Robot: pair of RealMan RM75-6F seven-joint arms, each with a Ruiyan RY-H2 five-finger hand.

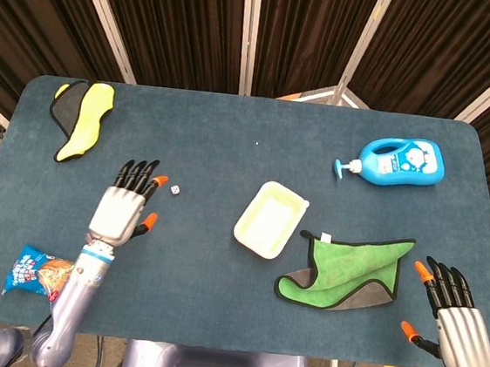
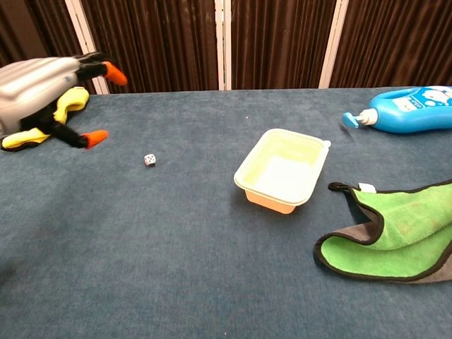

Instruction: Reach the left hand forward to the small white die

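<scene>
The small white die (image 1: pixel 175 190) (image 2: pixel 150 159) lies alone on the blue table, left of centre. My left hand (image 1: pixel 125 205) (image 2: pixel 49 88) hovers above the table to the die's left and nearer me, fingers spread, holding nothing. A clear gap separates its orange fingertips from the die. My right hand (image 1: pixel 457 314) shows only in the head view, at the near right corner, fingers spread and empty.
A cream tray (image 1: pixel 269 218) (image 2: pixel 284 170) sits mid-table, right of the die. A green cloth (image 1: pixel 347 271) lies by it, a blue soap bottle (image 1: pixel 398 161) at far right. A yellow cloth (image 1: pixel 83 118) lies far left, a snack packet (image 1: pixel 39 271) near left.
</scene>
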